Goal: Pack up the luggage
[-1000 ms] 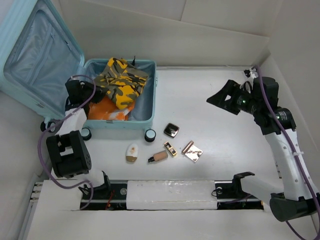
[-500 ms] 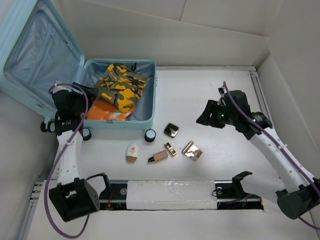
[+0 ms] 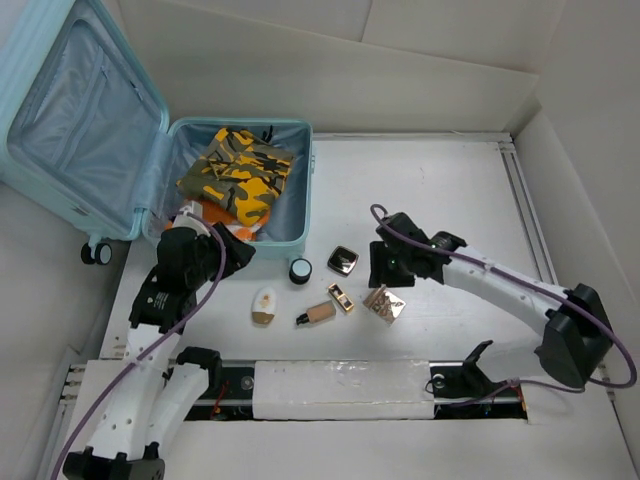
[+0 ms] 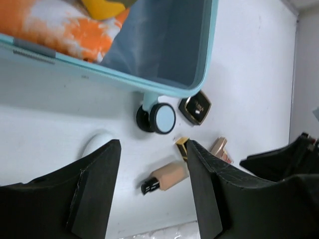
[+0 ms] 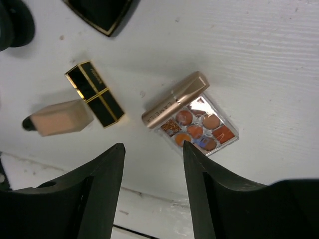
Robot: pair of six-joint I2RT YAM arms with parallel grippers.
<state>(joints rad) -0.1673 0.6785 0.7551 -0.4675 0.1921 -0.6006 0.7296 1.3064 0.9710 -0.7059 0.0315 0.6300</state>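
Left hand (image 4: pixel 153 144), jaws apart, hovers just beside the luggage (image 3: pixel 85 120).

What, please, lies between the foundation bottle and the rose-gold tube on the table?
A black-and-gold lipstick lies between them, close beside the foundation bottle, with bare table separating it from the rose-gold tube; the right wrist view shows this.

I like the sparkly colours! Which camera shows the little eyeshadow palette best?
The right wrist view: the eyeshadow palette sits mid-frame, each colour pan clear. The top view shows only a tiny shiny square; the left wrist view catches just a sliver.
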